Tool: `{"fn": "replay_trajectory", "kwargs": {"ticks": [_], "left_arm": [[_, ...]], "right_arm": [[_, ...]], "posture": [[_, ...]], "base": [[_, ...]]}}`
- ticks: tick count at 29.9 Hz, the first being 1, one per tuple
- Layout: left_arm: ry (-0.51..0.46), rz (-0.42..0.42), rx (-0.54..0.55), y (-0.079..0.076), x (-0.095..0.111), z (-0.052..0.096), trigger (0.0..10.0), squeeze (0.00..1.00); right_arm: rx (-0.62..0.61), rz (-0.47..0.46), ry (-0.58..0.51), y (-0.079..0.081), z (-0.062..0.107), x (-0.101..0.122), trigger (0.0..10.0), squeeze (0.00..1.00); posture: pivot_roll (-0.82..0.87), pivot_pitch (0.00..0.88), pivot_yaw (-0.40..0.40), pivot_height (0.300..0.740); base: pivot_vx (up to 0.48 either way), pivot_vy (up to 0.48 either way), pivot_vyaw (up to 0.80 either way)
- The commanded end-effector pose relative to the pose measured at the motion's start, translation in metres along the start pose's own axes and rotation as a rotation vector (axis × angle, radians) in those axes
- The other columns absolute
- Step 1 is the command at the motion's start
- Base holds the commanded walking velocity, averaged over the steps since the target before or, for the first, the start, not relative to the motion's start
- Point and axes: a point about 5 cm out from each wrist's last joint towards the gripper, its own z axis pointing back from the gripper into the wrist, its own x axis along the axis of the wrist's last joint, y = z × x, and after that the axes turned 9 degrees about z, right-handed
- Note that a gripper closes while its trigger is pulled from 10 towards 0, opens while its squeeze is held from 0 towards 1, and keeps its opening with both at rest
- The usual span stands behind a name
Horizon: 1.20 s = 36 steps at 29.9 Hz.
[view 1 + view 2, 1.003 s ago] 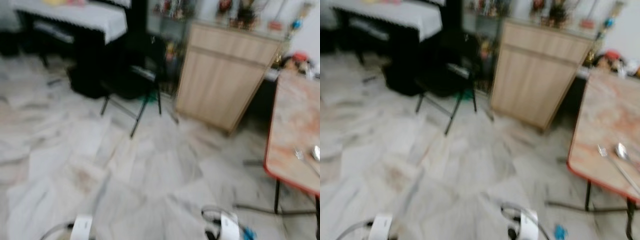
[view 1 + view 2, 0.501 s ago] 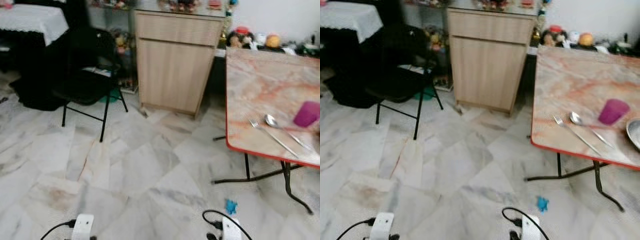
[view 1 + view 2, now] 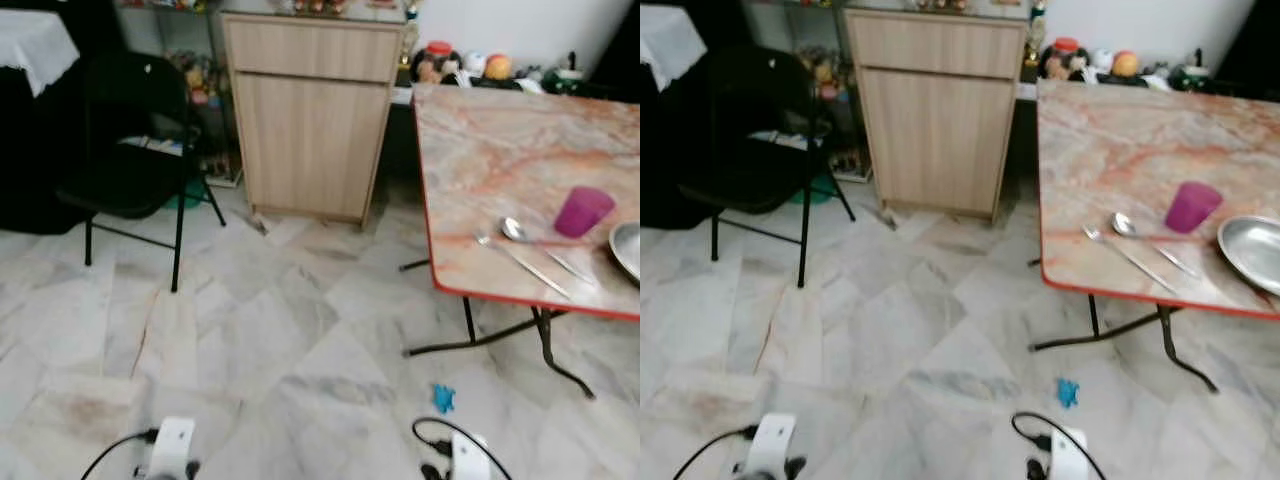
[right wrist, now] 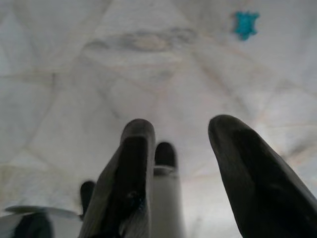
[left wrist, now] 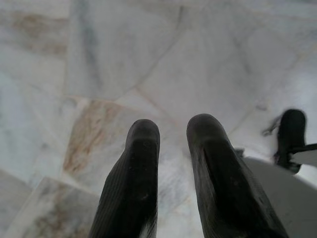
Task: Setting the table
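Two grippers hang over the marble floor (image 3: pixel 280 340), the left gripper (image 5: pixel 171 148) with fingers slightly parted and holding nothing, the right gripper (image 4: pixel 181 148) wider apart and likewise holding nothing. From left to right stand a black folding chair (image 3: pixel 130 150), a wooden cabinet (image 3: pixel 310 120) and the marble-topped table (image 3: pixel 1110 130). On the table near its front edge lie a fork (image 3: pixel 1120 255) and spoon (image 3: pixel 1145 240) side by side, then a purple cup (image 3: pixel 1191 206) and a metal plate (image 3: pixel 1252 250).

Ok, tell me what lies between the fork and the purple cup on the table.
A spoon lies between the fork and the purple cup, seen in both eye views.
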Motion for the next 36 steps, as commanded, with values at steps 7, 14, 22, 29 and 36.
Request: {"fn": "replay_trajectory", "kwargs": {"ticks": [7,14,22,29,36], "left_arm": [[-0.012,-0.034,-0.013,-0.0055,0.0035,-0.001,10.0,0.0],[-0.012,-0.035,-0.012,-0.0051,0.0032,-0.0009,10.0,0.0],[-0.014,-0.035,-0.01,-0.0046,0.0034,-0.0008,10.0,0.0],[-0.015,-0.034,-0.008,-0.0044,0.0038,-0.0009,10.0,0.0],[-0.017,-0.033,-0.01,-0.0049,0.0047,-0.0011,10.0,0.0]], "right_arm": [[-0.038,-0.005,0.007,-0.01,0.0023,-0.0052,10.0,0.0],[-0.04,-0.004,0.011,-0.0107,0.0023,-0.0054,10.0,0.0],[-0.033,0.009,0.018,-0.0101,0.0022,-0.0058,10.0,0.0],[-0.033,0.015,0.017,-0.0097,0.0022,-0.0059,10.0,0.0],[-0.04,0.012,0.011,-0.0105,0.0022,-0.005,10.0,0.0]], "posture": [[0.12,0.026,-0.03,0.74],[0.12,0.029,-0.03,0.74],[0.12,0.034,-0.03,0.74],[0.12,0.036,-0.031,0.74],[0.11,0.043,-0.032,0.74]], "base": [[0.0,0.0,0.0],[0.0,0.0,0.0],[0.0,0.0,-0.7],[0.0,0.0,-0.62],[0.0,0.0,0.0]]}}
